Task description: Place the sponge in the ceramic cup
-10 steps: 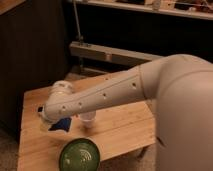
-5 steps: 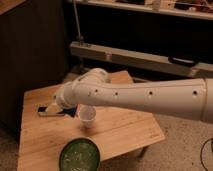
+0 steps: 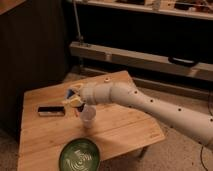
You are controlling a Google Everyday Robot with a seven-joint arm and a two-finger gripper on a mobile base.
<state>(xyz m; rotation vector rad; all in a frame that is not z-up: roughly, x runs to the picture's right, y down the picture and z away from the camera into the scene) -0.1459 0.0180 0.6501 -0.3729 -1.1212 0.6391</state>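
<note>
My gripper (image 3: 74, 98) hangs over the left-middle of the wooden table (image 3: 125, 125), at the end of the white arm that reaches in from the lower right. It is shut on the sponge (image 3: 72, 93), a small blue piece showing between the yellowish fingers. The ceramic cup (image 3: 89, 116), small and white, stands upright on the table just below and to the right of the gripper. The sponge is held above the table, up and to the left of the cup's rim, not inside it.
A green glassy bowl (image 3: 80, 155) sits at the table's front edge. A flat black-and-white bar (image 3: 51, 111) lies left of the cup. A small pale object (image 3: 106, 78) stands near the table's back edge. A dark cabinet and shelving stand behind.
The arm has swung lower and to the right in the view. The gripper has risen from the table with the sponge and shifted right, closer to the cup.
</note>
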